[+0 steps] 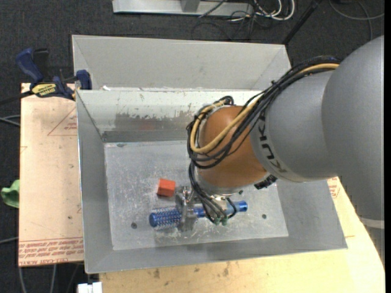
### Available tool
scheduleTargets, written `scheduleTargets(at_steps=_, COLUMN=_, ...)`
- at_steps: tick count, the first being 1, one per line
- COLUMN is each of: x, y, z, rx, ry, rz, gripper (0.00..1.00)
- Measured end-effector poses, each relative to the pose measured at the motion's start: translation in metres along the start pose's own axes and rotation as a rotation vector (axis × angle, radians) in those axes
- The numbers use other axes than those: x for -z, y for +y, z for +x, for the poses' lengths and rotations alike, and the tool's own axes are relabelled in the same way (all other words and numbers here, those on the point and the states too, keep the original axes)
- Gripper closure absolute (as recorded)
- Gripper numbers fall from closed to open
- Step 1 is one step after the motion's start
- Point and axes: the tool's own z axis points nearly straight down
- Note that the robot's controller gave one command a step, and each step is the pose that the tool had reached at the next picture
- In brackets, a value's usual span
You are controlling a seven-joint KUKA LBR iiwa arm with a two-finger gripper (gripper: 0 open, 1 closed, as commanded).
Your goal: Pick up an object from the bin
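My gripper [186, 215] reaches down near the front of the bin, its metal fingers low over the floor. A blue ridged cylinder [165, 218] lies just left of the fingers, its right end touching or under them. A small orange block [165, 188] sits a little behind and left of the gripper. To the right, a blue pen-like piece [239, 207] pokes out from under the wrist, with something green beside it.
The arm with its orange cover and cables fills the middle and right of the bin. The bin's left half and back slope are bare scratched metal.
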Motion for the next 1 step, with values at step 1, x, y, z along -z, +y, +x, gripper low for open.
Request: scheduleTargets(at_steps=1, x=0.0193, y=0.0009, z=-0.0006, rx=-0.001, ry=0.001, rz=0.000, gripper=1.00)
